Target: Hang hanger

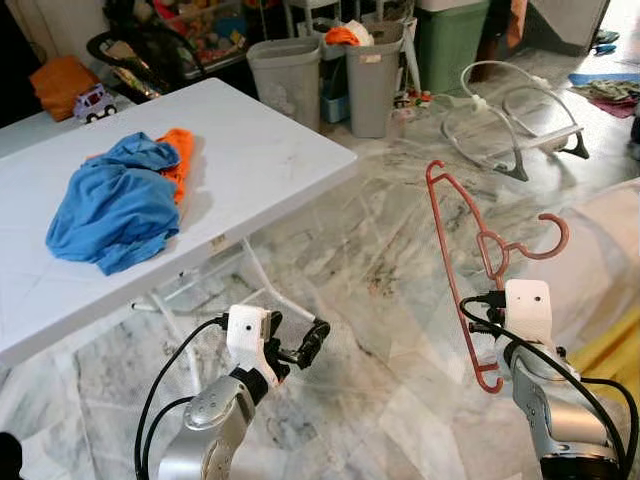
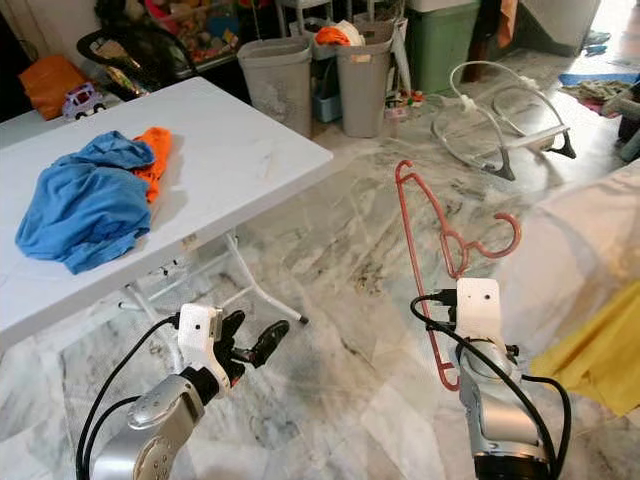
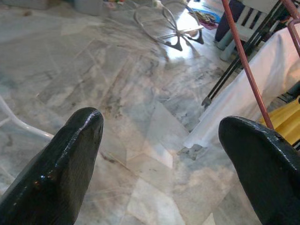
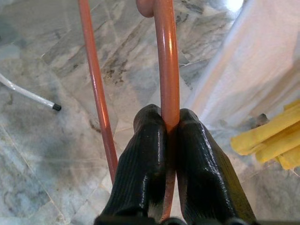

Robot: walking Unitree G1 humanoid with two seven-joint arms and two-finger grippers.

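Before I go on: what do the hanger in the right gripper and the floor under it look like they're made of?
Hanger: thin reddish-brown rod with a smooth, glossy skin, probably plastic or plastic-coated wire; the right gripper is clamped on one bar. Floor: polished grey-white veined slabs with visible joints, likely marble or marble-look tile, reflecting light.

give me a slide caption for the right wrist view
Right tool shut on a red hanger above the marble floor.

Both head eyes look down on the marble floor (image 1: 380, 330); each wrist view sits well above it.
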